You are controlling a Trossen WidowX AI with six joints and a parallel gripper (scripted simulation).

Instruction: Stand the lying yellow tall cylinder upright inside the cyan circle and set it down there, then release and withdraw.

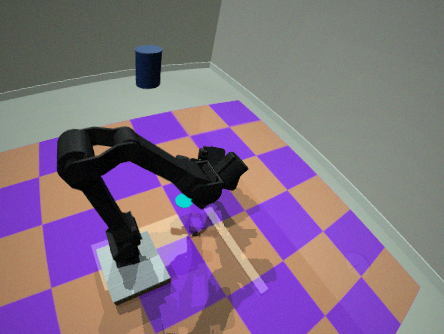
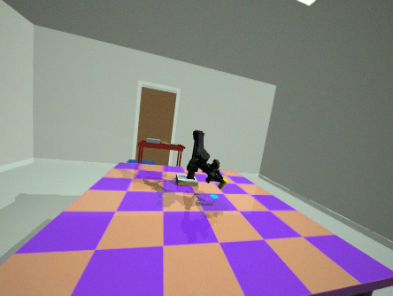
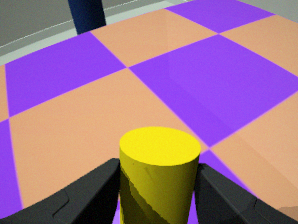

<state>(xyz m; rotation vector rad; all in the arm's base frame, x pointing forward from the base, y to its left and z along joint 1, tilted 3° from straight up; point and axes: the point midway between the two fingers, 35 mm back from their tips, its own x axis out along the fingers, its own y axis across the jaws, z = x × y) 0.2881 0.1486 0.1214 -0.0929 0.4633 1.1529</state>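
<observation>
Wrist view: 1 yellow cylinder (image 2: pixel 223 183) (image 3: pixel 159 170) gripped between the claw's (image 1: pixel 227 167) (image 2: pixel 222 182) (image 3: pixel 159 172) 2 fingers.
Cylinder's place: in the air above the counter (image 1: pixel 300 245) (image 2: pixel 137 270) (image 3: pixel 75 125), tilted.
Done: grasp and lift.
Left: bring over the cyan circle (image 1: pixel 183 200) (image 2: pixel 214 196), stand upright, lower, release, withdraw.
Arm (image 1: pixel 150 157) (image 2: pixel 200 152): raised, bent at the elbow, forearm sloping down and outward.

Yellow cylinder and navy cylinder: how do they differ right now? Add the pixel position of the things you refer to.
The yellow cylinder (image 2: pixel 223 183) (image 3: pixel 159 180) is clamped in the end effector (image 3: pixel 157 171), while the navy cylinder (image 1: pixel 148 69) (image 3: pixel 88 16) stands free on the floor beyond the table.
The yellow one tilts in the exterior view; the navy one is upright in the top view.
The yellow one is bright, the navy one dark.
Both are plain, flat-ended cylinders.
</observation>
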